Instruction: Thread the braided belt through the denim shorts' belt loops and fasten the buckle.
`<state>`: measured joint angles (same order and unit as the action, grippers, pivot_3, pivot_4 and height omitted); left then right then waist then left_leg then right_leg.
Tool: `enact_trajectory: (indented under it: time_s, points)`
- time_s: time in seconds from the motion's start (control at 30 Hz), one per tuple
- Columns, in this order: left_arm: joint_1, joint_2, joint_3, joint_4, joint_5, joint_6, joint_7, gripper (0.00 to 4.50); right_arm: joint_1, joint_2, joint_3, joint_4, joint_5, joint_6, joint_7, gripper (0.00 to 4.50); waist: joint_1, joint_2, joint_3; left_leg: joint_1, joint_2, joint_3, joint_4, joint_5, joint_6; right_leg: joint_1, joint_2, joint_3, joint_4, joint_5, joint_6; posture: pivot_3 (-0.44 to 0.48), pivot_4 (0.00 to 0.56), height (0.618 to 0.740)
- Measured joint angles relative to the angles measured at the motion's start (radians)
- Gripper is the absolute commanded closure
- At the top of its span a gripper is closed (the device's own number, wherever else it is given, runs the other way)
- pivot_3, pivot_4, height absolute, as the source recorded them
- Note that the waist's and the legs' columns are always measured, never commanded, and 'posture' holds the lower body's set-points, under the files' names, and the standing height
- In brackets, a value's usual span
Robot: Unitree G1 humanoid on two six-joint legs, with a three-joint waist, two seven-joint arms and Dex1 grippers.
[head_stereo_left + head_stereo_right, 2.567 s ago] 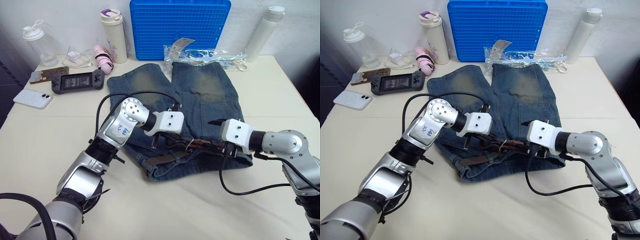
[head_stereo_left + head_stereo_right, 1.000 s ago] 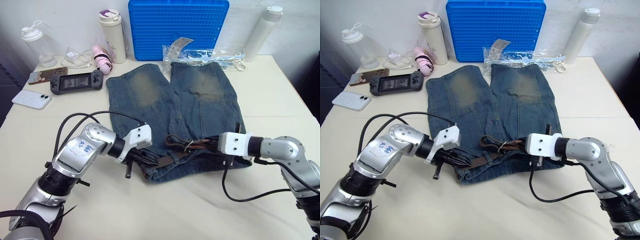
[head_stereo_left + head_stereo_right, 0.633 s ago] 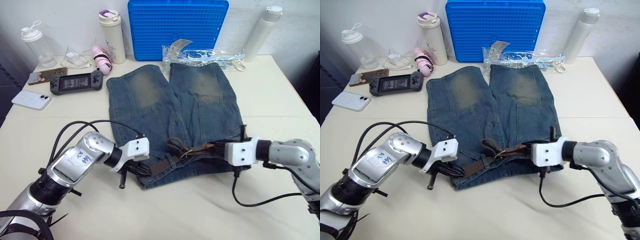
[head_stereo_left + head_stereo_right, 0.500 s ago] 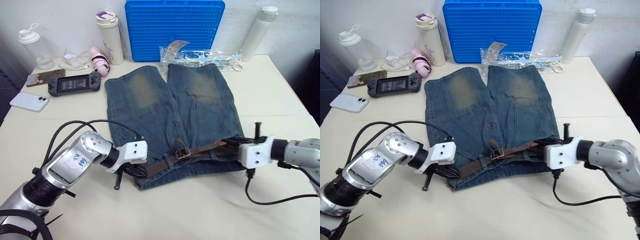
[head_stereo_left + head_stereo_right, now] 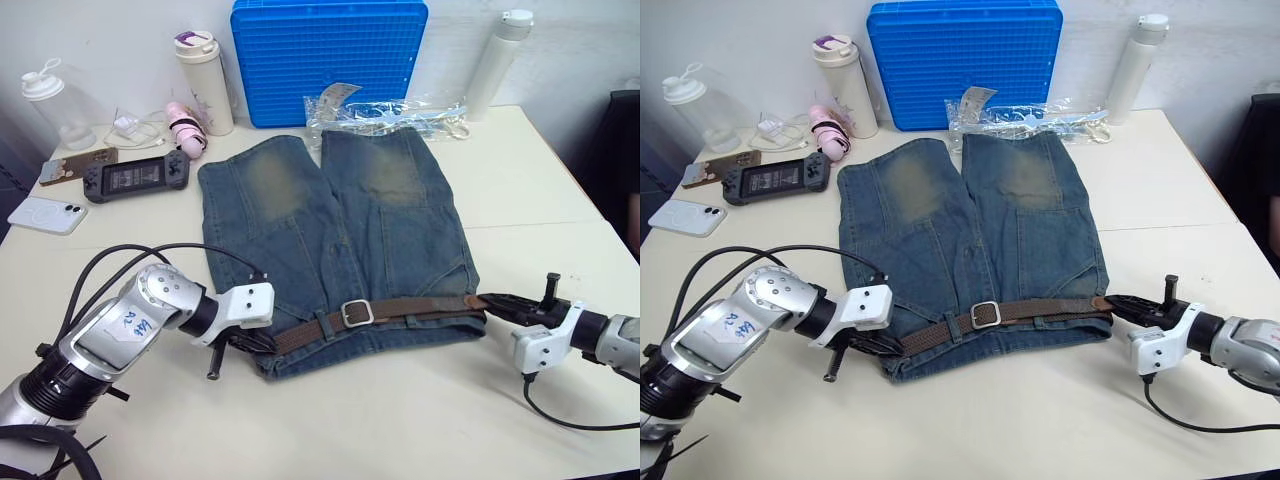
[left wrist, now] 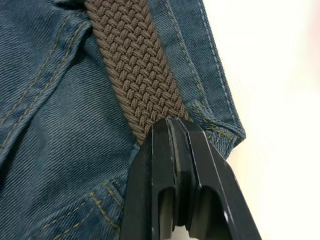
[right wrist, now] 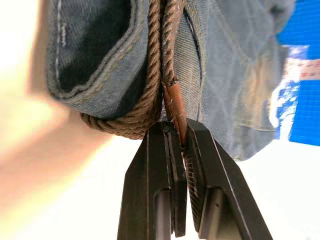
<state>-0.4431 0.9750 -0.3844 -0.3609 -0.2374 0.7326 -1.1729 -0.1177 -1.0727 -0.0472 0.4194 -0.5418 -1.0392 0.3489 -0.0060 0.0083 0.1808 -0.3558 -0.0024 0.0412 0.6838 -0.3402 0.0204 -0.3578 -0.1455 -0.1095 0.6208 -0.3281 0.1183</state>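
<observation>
Left eye view: a cream table (image 5: 330,420) is seen, with the denim shorts (image 5: 330,215) laid flat between the two grippers, waistband toward the robot and legs pointing away. Beyond the shorts, a blue grid board (image 5: 328,55) is propped against the wall, with a clear plastic bag (image 5: 385,110) in front of it and a white bottle (image 5: 493,50) farther to the right. A tumbler (image 5: 204,82), a handheld game console (image 5: 132,177) and a white phone (image 5: 44,214) are set well beyond the left gripper.

The braided belt (image 5: 415,306) is stretched along the waistband, spanning from one gripper to the other. The buckle (image 5: 355,314) is seen roughly midway between the grippers, lying flat on the waistband. One of the belt loops (image 5: 323,326) is crossed over the strap just left of the buckle.

The left gripper (image 5: 243,341) is positioned at the left corner of the waistband; in the left wrist view its fingers (image 6: 165,150) are pressed together on the woven strap, right at the denim edge. The right gripper (image 5: 500,302) is positioned just off the right corner of the waistband; in the right wrist view its fingers (image 7: 197,145) are pinched on the belt's smooth brown tip (image 7: 175,107), where the strap wraps round the waistband's end.
</observation>
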Motion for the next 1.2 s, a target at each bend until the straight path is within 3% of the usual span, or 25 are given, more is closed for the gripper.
enact_trajectory:
  time_s: [0.3,0.37,0.4,0.5,0.63,0.7,0.73,0.8,0.93,1.1,1.2]
  points:
    - [0.051,0.041,0.054,0.025,-0.015,-0.045,-0.009,4.46,-0.011,-0.001,0.055,0.005,-0.017,-0.006,-0.084,4.50,0.001,0.001,-0.001,0.004,0.009,0.000,0.000,-0.002,-0.009,-0.001,0.005,0.002,0.007,-0.008,-0.009,0.000,0.150,0.693]
    - [0.057,0.037,0.066,0.037,-0.033,-0.039,-0.009,4.50,-0.001,-0.001,0.072,-0.009,0.047,0.006,-0.050,3.65,0.001,0.001,-0.001,0.004,0.012,0.000,0.000,-0.003,-0.010,-0.001,0.011,0.003,0.007,-0.008,-0.010,0.000,0.150,0.693]
    - [0.057,0.021,0.081,0.055,-0.050,-0.020,-0.009,3.78,0.010,-0.001,0.074,-0.016,0.087,0.023,-0.027,3.29,0.002,0.001,-0.001,0.004,0.013,0.000,0.000,-0.003,-0.010,-0.001,0.012,0.003,0.007,-0.009,-0.010,0.000,0.150,0.693]
    - [0.057,-0.015,0.118,0.095,-0.113,0.049,-0.019,2.74,0.017,-0.016,0.074,-0.049,0.164,0.061,0.021,2.00,0.002,0.002,-0.001,0.003,0.013,0.000,0.000,-0.003,-0.010,-0.002,0.012,0.003,0.008,-0.009,-0.011,0.000,0.150,0.693]
    - [0.055,-0.020,0.172,0.151,-0.182,0.085,-0.051,0.92,0.028,-0.100,0.082,-0.136,0.414,0.135,0.204,0.01,0.005,-0.001,0.001,0.001,0.014,-0.001,0.001,-0.003,-0.010,-0.003,0.012,0.003,0.008,-0.008,-0.011,0.000,0.150,0.693]
    - [0.057,-0.009,0.196,0.173,-0.204,0.080,-0.077,0.18,0.040,-0.153,0.081,-0.163,0.558,0.191,0.317,0.00,0.005,-0.001,0.001,0.001,0.014,-0.002,0.001,-0.003,-0.010,-0.003,0.011,0.002,0.007,-0.008,-0.011,0.000,0.150,0.693]
    - [0.061,-0.002,0.213,0.180,-0.214,0.073,-0.092,0.08,0.044,-0.177,0.078,-0.174,0.627,0.228,0.373,0.00,0.005,-0.001,0.002,0.000,0.014,-0.002,0.001,-0.004,-0.010,-0.003,0.011,0.002,0.007,-0.008,-0.011,0.000,0.150,0.693]
    - [0.067,0.021,0.265,0.194,-0.248,0.044,-0.141,0.08,0.027,-0.221,0.051,-0.189,0.815,0.369,0.545,0.00,0.005,-0.004,0.004,0.000,0.015,-0.003,0.001,-0.004,-0.009,-0.002,0.009,0.001,0.007,-0.008,-0.011,0.000,0.150,0.693]
    - [0.067,0.020,0.353,0.233,-0.294,0.026,-0.171,0.08,-0.073,-0.216,0.019,-0.176,1.004,0.647,0.709,0.00,0.005,-0.005,0.005,-0.001,0.015,-0.003,0.001,-0.004,-0.009,-0.003,0.006,-0.001,0.005,-0.008,-0.011,0.000,0.150,0.693]
    - [0.052,-0.007,0.480,0.299,-0.377,0.086,-0.130,0.08,-0.165,-0.165,-0.029,-0.163,1.130,0.982,0.738,0.00,0.005,-0.005,0.006,-0.002,0.015,-0.005,0.001,-0.004,-0.009,-0.003,0.005,-0.004,0.007,-0.008,-0.011,0.000,0.150,0.693]
    - [0.080,-0.127,0.564,0.273,-0.378,0.072,0.056,0.08,-0.168,-0.065,-0.043,-0.230,1.184,1.175,0.678,0.00,0.013,-0.004,0.006,-0.006,0.013,-0.005,0.001,-0.005,-0.008,-0.004,0.004,-0.005,0.006,-0.007,-0.009,0.000,0.150,0.693]
